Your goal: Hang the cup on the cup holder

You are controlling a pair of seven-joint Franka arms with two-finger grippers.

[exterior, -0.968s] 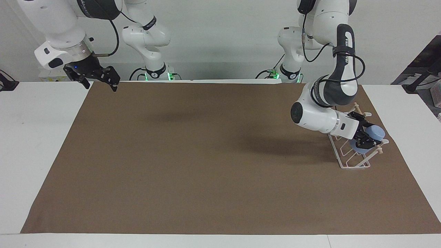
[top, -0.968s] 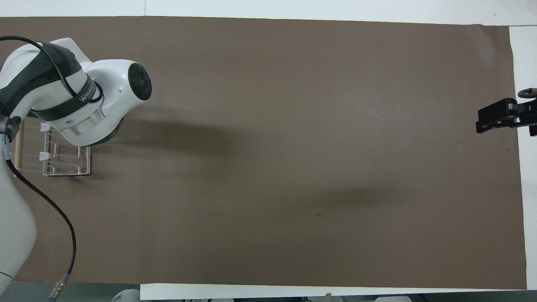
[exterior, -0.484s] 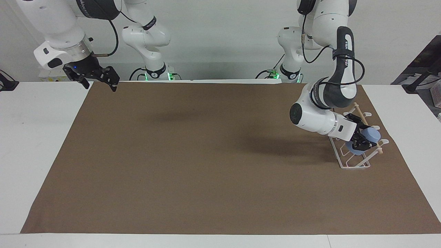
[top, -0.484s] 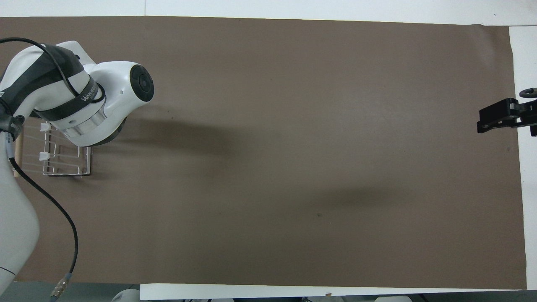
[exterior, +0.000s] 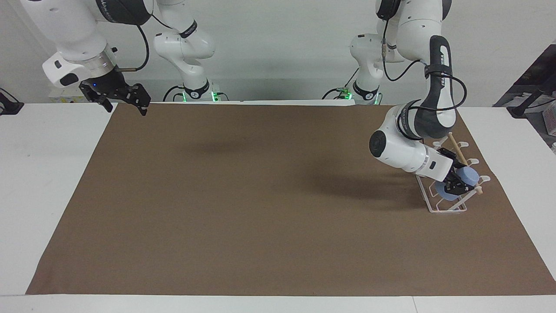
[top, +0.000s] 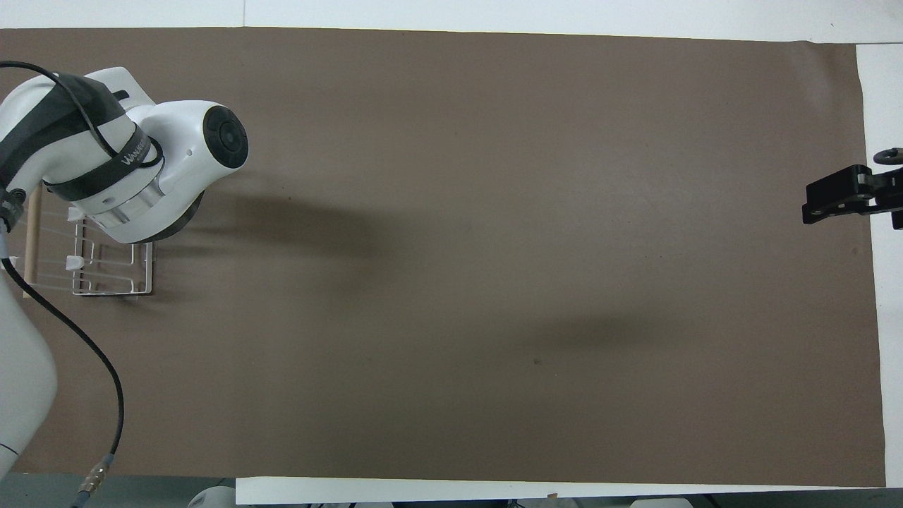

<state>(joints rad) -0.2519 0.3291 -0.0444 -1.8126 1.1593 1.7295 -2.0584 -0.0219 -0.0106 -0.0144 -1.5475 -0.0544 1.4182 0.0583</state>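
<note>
While the light-blue cup (exterior: 467, 177) sits tilted on a slanted prong of the white wire cup holder (exterior: 438, 208), at the left arm's end of the brown table mat (exterior: 243, 195), the left gripper (exterior: 459, 184) is right at the cup. Whether its fingers grip the cup or have let go, I cannot tell. From overhead the arm hides both cup and gripper. To finish well, the cup should be fully seated on the prong before the fingers spread, and the gripper should then back away along the prong's slant, clear of the thin wooden rod (exterior: 461, 159). Compared with a second ago, cup and gripper sit lower and deeper in the rack. The right gripper (exterior: 126, 101) waits with fingers apart and empty, raised over the mat's edge at the right arm's end.
</note>
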